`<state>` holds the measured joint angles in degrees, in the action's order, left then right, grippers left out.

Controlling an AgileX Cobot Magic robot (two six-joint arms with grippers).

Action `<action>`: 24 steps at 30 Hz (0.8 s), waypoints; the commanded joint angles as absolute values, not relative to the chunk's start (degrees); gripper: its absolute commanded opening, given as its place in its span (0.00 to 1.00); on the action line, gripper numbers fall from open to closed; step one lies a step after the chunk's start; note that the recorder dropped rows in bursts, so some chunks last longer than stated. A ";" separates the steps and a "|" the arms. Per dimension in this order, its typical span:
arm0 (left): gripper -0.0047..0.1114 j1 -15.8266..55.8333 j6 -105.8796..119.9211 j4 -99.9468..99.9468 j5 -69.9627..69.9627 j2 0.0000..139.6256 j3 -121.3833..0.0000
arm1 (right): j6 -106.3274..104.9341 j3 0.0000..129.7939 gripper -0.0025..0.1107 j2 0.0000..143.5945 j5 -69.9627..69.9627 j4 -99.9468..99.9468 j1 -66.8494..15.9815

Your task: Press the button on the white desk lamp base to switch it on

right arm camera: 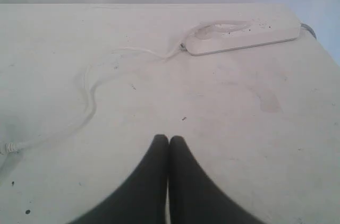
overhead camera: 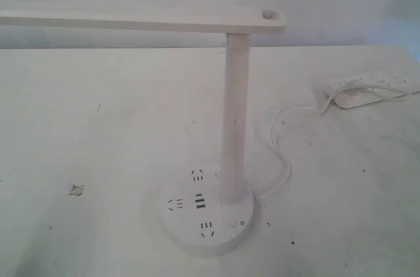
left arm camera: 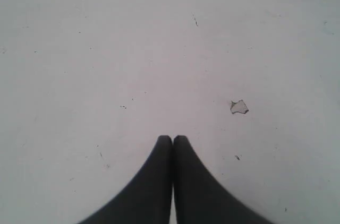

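The white desk lamp [overhead camera: 234, 113] stands near the front of the table, its slim column upright and its long flat arm reaching left. Its round white base [overhead camera: 190, 234] carries dark socket and USB slots. The tiny ringed button [overhead camera: 232, 223] sits on the base just in front of the column, beside a small sun mark. Neither gripper appears in the exterior view. My left gripper [left arm camera: 172, 138] is shut over bare table, with nothing held. My right gripper [right arm camera: 169, 138] is shut too, above the table near the lamp's cord [right arm camera: 90, 102].
A long white power strip [overhead camera: 371, 86] lies at the back right, also the power strip [right arm camera: 244, 35] in the right wrist view, with the lamp's cord [overhead camera: 282, 152] curling from it to the base. A chipped spot [overhead camera: 77, 190] marks the tabletop at left, the same chipped spot [left arm camera: 239, 107] near the left gripper.
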<state>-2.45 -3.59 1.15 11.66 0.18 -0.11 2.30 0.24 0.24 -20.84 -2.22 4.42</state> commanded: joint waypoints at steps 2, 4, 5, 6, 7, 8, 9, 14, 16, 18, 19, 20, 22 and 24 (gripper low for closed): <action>0.04 -1.99 -3.59 0.89 11.55 0.00 0.00 | 2.40 0.00 0.02 0.00 -20.14 -2.10 4.23; 0.04 -1.99 -3.59 0.89 11.55 0.00 0.00 | 2.40 0.00 0.02 0.00 -20.14 -2.10 4.23; 0.04 -1.99 -3.59 0.89 11.55 0.00 0.00 | 2.40 0.00 0.02 0.00 -20.14 -2.10 4.23; 0.04 -1.99 -3.59 0.89 11.55 0.00 0.00 | 2.40 0.00 0.02 0.00 -20.14 -1.71 4.23; 0.04 -1.99 -3.59 0.89 11.55 0.00 0.00 | 2.40 0.00 0.02 0.00 -20.14 -1.15 4.23; 0.04 -1.99 -3.59 0.89 11.55 0.00 0.00 | 1.99 0.00 0.02 0.00 -20.03 -0.48 4.23; 0.04 -1.99 -3.59 0.89 11.55 0.00 0.00 | 1.57 0.00 0.02 0.00 -19.91 0.33 4.23; 0.04 -1.99 -3.59 0.89 11.55 0.00 0.00 | 1.59 0.00 0.02 0.00 -19.11 0.59 4.23; 0.04 -1.99 -3.59 0.89 11.55 0.00 0.00 | 1.59 0.00 0.02 0.00 -17.54 0.59 4.23; 0.04 -1.99 -3.59 0.89 11.55 0.00 0.00 | 1.59 0.00 0.02 0.00 -12.74 0.48 4.23; 0.04 -1.99 -3.59 0.89 11.55 0.00 0.00 | 1.69 0.00 0.02 0.00 -9.44 0.48 4.23; 0.04 -1.99 -3.59 0.89 11.55 0.00 0.00 | 1.69 0.00 0.02 0.00 -6.06 0.48 4.23; 0.04 -1.99 -3.59 0.89 11.55 0.00 0.00 | 1.69 0.00 0.02 0.00 -0.91 0.48 4.23; 0.04 -1.99 -3.59 0.89 11.55 0.00 0.00 | 1.69 0.00 0.02 0.00 2.48 0.00 4.23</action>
